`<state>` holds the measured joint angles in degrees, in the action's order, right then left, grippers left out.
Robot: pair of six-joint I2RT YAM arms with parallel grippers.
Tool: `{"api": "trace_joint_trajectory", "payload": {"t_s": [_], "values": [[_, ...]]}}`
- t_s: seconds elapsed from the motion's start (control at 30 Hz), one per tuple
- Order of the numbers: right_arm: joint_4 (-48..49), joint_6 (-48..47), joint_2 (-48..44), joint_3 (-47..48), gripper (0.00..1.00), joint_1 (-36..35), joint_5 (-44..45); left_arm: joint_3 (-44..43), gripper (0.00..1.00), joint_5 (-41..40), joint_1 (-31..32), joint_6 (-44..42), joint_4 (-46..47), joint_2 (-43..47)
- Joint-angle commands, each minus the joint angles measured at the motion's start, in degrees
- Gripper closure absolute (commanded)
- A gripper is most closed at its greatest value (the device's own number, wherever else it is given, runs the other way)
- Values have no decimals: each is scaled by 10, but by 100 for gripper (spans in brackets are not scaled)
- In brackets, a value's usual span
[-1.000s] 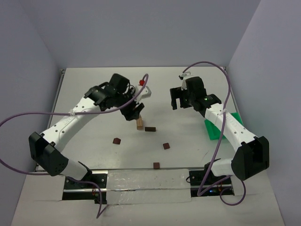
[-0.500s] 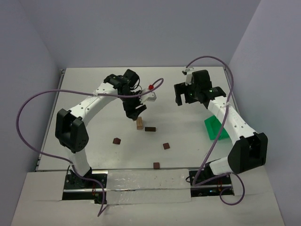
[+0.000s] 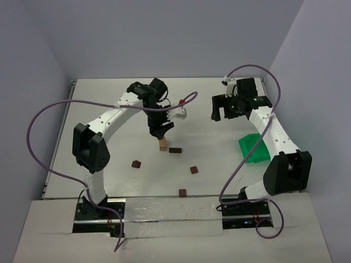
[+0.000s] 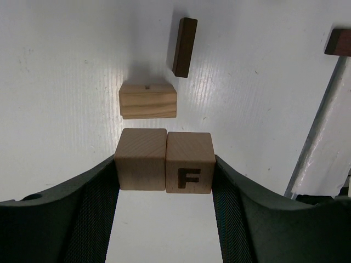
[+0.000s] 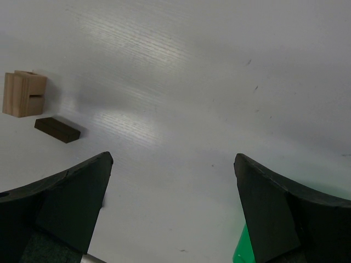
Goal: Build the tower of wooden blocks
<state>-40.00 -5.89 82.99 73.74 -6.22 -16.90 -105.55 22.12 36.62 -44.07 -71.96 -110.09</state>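
Observation:
My left gripper [image 4: 164,164] is shut on two light tan cubes held side by side, a plain one [image 4: 141,159] and one marked F [image 4: 189,163]. Straight below them a tan block [image 4: 148,101] stands on the white table, with a dark brown brick [image 4: 185,47] lying just beyond it. From above, the left gripper [image 3: 159,130] hovers right over that tan block [image 3: 163,144], and the brick [image 3: 175,150] lies to its right. My right gripper [image 3: 224,109] hangs wide open at the back right, holding nothing. Its own view shows the tan block [image 5: 23,93] and the brick [image 5: 57,130] far to its left.
Three small dark brown cubes lie nearer the arms' bases [image 3: 136,164], [image 3: 193,170], [image 3: 182,192]. A green bin [image 3: 253,148] sits at the right beneath the right arm, its corner [image 5: 241,249] showing by the right finger. Another dark piece [image 4: 337,41] lies at the left wrist view's edge.
The left arm has swung its elbow round and the gripper has come down slightly, still above the tan block. The right gripper has drawn back and to the right.

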Motion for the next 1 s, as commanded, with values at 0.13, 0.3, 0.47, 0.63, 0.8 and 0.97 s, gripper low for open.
{"api": "trace_joint_trajectory", "payload": {"t_s": [0.13,0.3,0.47,0.63,0.8,0.97], "values": [[-18,-11,10,42,0,-2,-31,-5,86,-15,22,-19,6,-30],[-21,-11,16,46,0,-2,-37,-5,90,-35,25,-13,11,-50],[-25,-12,27,50,0,-1,-44,-9,88,-50,28,-8,15,-66],[-26,-13,31,54,0,-2,-47,-15,86,-66,29,6,25,-82],[-26,-13,32,54,0,-1,-46,-11,83,-97,35,28,45,-95],[-27,-13,35,55,0,-2,-50,-2,78,-110,37,38,63,-94]]}}
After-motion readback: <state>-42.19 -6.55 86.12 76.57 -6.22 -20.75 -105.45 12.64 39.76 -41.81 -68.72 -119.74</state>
